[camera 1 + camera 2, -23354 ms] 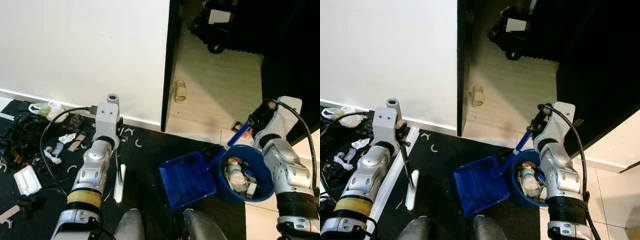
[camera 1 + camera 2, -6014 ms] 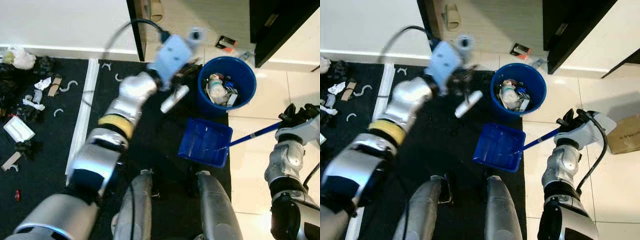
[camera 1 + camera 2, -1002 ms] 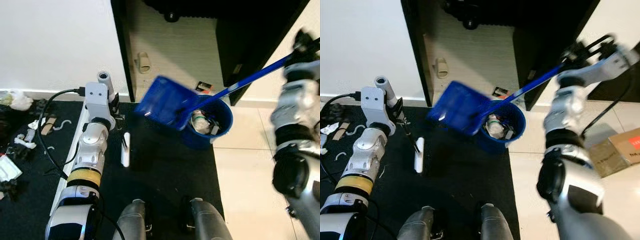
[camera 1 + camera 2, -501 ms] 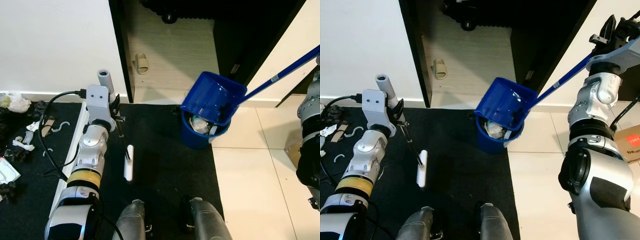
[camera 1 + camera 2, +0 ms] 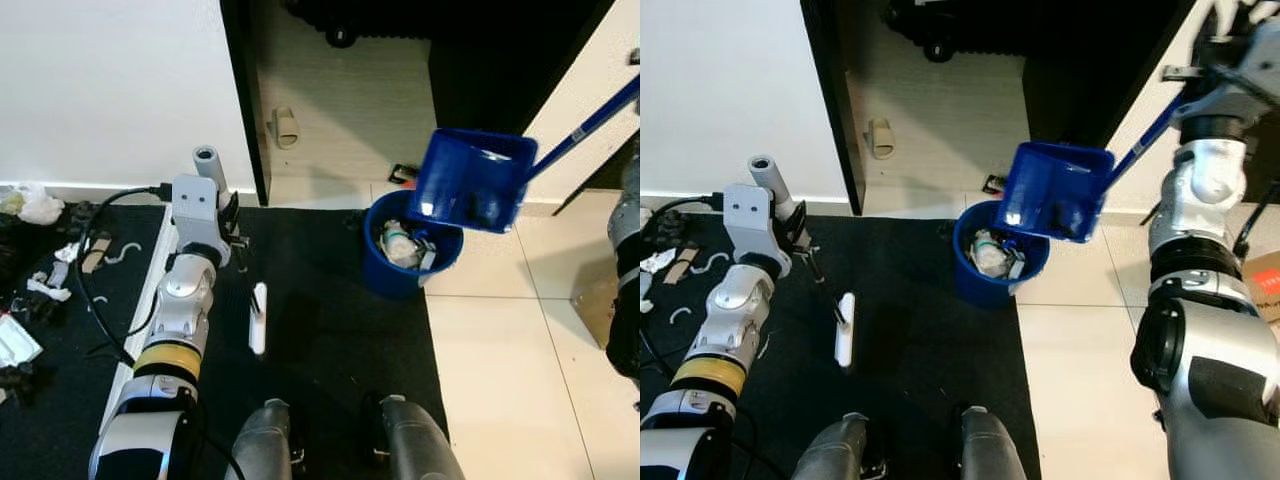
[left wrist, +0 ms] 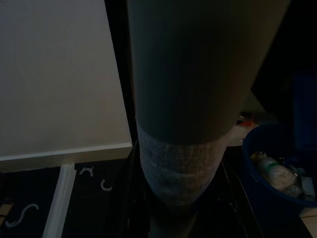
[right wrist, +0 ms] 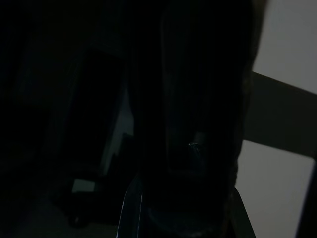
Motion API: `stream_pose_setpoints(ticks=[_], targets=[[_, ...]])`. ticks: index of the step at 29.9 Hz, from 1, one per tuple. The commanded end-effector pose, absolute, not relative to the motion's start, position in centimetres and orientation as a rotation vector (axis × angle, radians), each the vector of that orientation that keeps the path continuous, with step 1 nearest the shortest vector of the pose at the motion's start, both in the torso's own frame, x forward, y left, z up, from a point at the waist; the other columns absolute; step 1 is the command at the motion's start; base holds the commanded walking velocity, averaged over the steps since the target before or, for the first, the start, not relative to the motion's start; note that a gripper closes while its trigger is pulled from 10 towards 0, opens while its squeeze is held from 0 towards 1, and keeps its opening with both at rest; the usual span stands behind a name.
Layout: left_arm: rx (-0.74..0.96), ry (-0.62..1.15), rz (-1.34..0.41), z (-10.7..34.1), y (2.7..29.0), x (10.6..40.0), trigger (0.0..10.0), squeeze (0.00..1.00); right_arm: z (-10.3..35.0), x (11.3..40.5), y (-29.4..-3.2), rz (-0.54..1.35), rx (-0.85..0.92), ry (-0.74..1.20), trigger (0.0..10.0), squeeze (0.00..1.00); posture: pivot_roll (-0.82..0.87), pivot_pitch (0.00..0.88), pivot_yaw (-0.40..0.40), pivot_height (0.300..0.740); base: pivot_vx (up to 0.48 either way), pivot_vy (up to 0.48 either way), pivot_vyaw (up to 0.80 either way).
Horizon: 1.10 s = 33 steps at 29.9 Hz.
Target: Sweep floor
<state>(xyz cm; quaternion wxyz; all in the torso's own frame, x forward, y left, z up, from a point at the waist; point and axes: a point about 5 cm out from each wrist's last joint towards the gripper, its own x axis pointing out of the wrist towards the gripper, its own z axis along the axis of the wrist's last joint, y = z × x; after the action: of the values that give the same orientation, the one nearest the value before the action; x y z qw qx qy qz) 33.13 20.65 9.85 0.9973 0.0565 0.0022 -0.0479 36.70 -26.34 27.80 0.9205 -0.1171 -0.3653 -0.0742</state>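
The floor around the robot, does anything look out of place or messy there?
Yes. Scraps and white curved bits still litter the black mat on the robot's left, and a lone slipper lies on the wooden floor past the doorway.

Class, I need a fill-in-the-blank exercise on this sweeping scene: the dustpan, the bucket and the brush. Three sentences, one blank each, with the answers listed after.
1. The blue dustpan is held tilted in the air above the blue ____.
2. The dustpan's long blue handle runs up toward the robot's ____ arm.
3. The white brush is held by the left arm over the ____ mat.

Missing words: bucket; right; black
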Motion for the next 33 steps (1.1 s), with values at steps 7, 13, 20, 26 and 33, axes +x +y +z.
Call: stream_pose_setpoints(ticks=[7, 13, 20, 26, 33], targets=[[0.12, -0.035, -0.098, 10.2, 20.7, 33.1, 10.0, 0.0, 28.3, 36.9, -23.2, -0.019, -0.263, -0.839, 10.0, 0.0, 0.03, 0.047, -0.07, 0.74, 0.0, 0.0, 0.0], [0.115, -0.032, -0.092, 10.0, 20.8, 32.9, 10.0, 0.0, 26.9, 36.9, -21.0, 0.07, -0.278, -0.833, 10.0, 0.0, 0.03, 0.05, -0.078, 0.74, 0.0, 0.0, 0.0], [0.114, -0.036, -0.093, 10.0, 20.6, 33.0, 10.0, 0.0, 26.2, 36.6, -18.4, 0.211, -0.399, -0.862, 10.0, 0.0, 0.03, 0.051, -0.08, 0.74, 0.0, 0.0, 0.0], [0.115, -0.04, -0.096, 10.1, 20.5, 33.0, 10.0, 0.0, 26.4, 36.5, -18.0, 0.211, -0.463, -0.89, 10.0, 0.0, 0.03, 0.051, -0.079, 0.74, 0.0, 0.0, 0.0], [0.118, -0.044, -0.093, 10.1, 20.5, 33.1, 10.0, 0.0, 26.7, 36.2, -17.5, 0.236, -0.553, -0.927, 10.0, 0.0, 0.03, 0.05, -0.08, 0.74, 0.0, 0.0, 0.0]])
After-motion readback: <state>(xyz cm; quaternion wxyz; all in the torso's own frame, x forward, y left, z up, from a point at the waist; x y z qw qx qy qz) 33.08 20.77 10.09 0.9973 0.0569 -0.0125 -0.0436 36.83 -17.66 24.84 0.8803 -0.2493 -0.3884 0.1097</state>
